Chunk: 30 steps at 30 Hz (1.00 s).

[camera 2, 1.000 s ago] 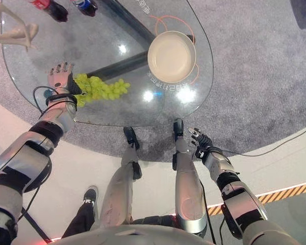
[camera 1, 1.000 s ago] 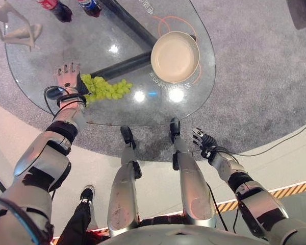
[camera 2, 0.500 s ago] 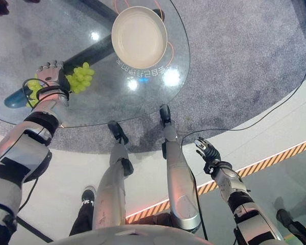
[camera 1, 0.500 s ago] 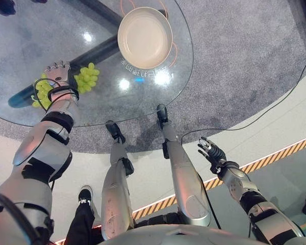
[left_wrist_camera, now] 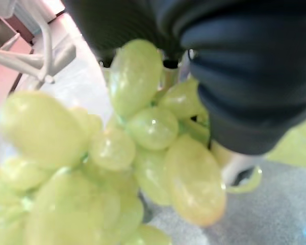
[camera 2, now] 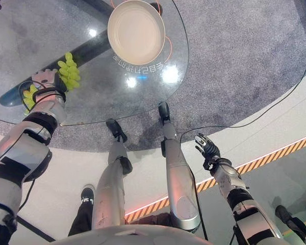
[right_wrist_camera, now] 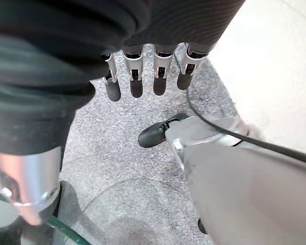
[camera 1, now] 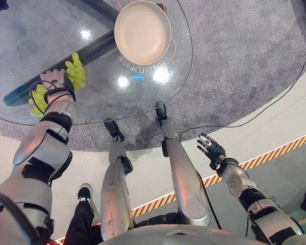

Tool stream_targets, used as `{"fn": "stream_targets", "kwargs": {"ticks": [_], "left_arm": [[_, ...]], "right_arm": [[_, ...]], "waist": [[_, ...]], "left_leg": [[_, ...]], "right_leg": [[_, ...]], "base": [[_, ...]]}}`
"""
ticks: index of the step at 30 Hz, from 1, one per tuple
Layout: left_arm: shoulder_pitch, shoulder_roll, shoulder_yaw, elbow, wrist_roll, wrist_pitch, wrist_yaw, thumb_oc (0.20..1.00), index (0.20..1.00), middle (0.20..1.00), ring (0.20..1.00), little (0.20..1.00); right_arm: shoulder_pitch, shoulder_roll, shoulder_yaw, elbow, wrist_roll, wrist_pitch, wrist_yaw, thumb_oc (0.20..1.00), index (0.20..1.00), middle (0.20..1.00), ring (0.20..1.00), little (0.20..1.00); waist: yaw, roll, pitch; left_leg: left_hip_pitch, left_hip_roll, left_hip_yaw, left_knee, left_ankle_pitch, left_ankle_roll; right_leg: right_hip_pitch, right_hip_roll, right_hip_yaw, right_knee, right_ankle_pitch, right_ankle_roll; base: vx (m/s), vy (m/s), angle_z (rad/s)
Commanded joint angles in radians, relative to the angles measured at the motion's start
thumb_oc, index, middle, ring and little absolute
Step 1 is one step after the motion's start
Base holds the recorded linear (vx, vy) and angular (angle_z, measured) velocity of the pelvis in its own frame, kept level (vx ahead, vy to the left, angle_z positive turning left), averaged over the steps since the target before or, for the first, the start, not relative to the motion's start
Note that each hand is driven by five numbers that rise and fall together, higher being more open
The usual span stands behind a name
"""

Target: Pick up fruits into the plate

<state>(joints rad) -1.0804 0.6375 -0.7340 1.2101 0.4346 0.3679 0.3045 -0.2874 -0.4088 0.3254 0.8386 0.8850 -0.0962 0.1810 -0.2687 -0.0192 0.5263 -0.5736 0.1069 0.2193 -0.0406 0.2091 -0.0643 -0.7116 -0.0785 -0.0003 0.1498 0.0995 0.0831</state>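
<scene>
— Fingers on your left hand (camera 1: 52,80)?
— Curled round the green grapes (camera 1: 75,72), held above the glass desk (camera 1: 92,102), well apart from the plate (camera 1: 142,31)

— Right hand (camera 1: 211,151)?
— Relaxed, holding nothing, low beside me

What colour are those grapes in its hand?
Pale yellow-green; the bunch of grapes shows best in the left wrist view.

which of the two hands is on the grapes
The left hand, over the glass table, is curled round the green grapes. The right hand hangs open beside the table, holding nothing.
</scene>
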Motion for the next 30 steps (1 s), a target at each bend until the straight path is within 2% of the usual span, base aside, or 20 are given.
{"fn": "stream_targets", "kwargs": {"ticks": [1, 7, 14, 15, 20, 24, 30], "left_arm": [[-0.037, 0.007, 0.007, 0.057, 0.024, -0.001, 0.007, 0.200, 0.200, 0.200, 0.200, 0.200], [-0.025, 0.005, 0.020, 0.036, -0.069, -0.042, 0.042, 0.200, 0.200, 0.200, 0.200, 0.200], [0.014, 0.018, 0.095, -0.046, -0.286, -0.184, 0.082, 0.200, 0.200, 0.200, 0.200, 0.200], [0.043, 0.023, 0.130, -0.085, -0.338, -0.237, 0.073, 0.200, 0.200, 0.200, 0.200, 0.200], [0.101, 0.040, 0.196, -0.169, -0.436, -0.340, 0.034, 0.200, 0.200, 0.200, 0.200, 0.200], [0.200, 0.046, 0.278, -0.287, -0.478, -0.389, -0.007, 0.200, 0.200, 0.200, 0.200, 0.200], [0.306, 0.057, 0.328, -0.422, -0.494, -0.410, -0.073, 0.200, 0.200, 0.200, 0.200, 0.200]], "right_arm": [[0.020, 0.024, -0.016, -0.013, 0.036, -0.013, 0.004, 1.000, 1.000, 1.000, 1.000, 1.000], [0.015, 0.024, -0.022, -0.004, 0.025, -0.018, 0.010, 1.000, 1.000, 1.000, 1.000, 1.000], [0.027, 0.032, -0.034, 0.000, 0.013, -0.033, 0.007, 1.000, 1.000, 1.000, 1.000, 1.000], [0.034, 0.033, -0.042, 0.007, 0.008, -0.047, 0.010, 1.000, 1.000, 1.000, 1.000, 1.000], [0.046, 0.038, -0.067, -0.006, -0.006, -0.062, 0.002, 1.000, 1.000, 1.000, 1.000, 1.000], [0.077, 0.049, -0.103, -0.024, -0.011, -0.084, 0.015, 1.000, 1.000, 1.000, 1.000, 1.000], [0.112, 0.051, -0.118, -0.095, -0.068, -0.098, 0.022, 1.000, 1.000, 1.000, 1.000, 1.000]], "waist": [[-0.005, -0.070, -0.006], [0.005, -0.061, -0.006], [0.029, -0.032, -0.006], [0.040, -0.021, -0.006], [0.059, -0.001, -0.006], [0.079, 0.020, -0.055], [0.096, 0.032, -0.122]], "left_leg": [[0.014, -0.025, -0.006, 0.072, -0.085, -0.031], [0.045, -0.027, -0.010, 0.055, -0.081, -0.029], [0.142, -0.031, -0.020, 0.020, -0.072, -0.026], [0.194, -0.034, -0.024, -0.001, -0.073, -0.026], [0.278, -0.040, -0.029, -0.027, -0.072, -0.026], [0.340, -0.040, -0.032, -0.045, -0.080, -0.028], [0.402, -0.040, -0.033, -0.047, -0.100, -0.028]], "right_leg": [[0.026, 0.063, 0.031, -0.058, 0.070, -0.001], [0.057, 0.063, 0.027, -0.060, 0.062, -0.002], [0.153, 0.059, 0.018, -0.066, 0.045, 0.001], [0.203, 0.051, 0.009, -0.076, 0.039, 0.006], [0.291, 0.034, -0.010, -0.094, 0.036, 0.015], [0.368, 0.025, -0.035, -0.109, 0.020, 0.018], [0.449, 0.013, -0.056, -0.128, 0.003, 0.017]], "base": [[-0.03, 0.007, 0.02], [-0.03, 0.011, 0.02], [-0.02, 0.002, 0.02], [0.00, 0.000, 0.00], [0.01, 0.006, 0.08], [0.05, 0.007, 0.12], [0.07, -0.005, 0.09]]}}
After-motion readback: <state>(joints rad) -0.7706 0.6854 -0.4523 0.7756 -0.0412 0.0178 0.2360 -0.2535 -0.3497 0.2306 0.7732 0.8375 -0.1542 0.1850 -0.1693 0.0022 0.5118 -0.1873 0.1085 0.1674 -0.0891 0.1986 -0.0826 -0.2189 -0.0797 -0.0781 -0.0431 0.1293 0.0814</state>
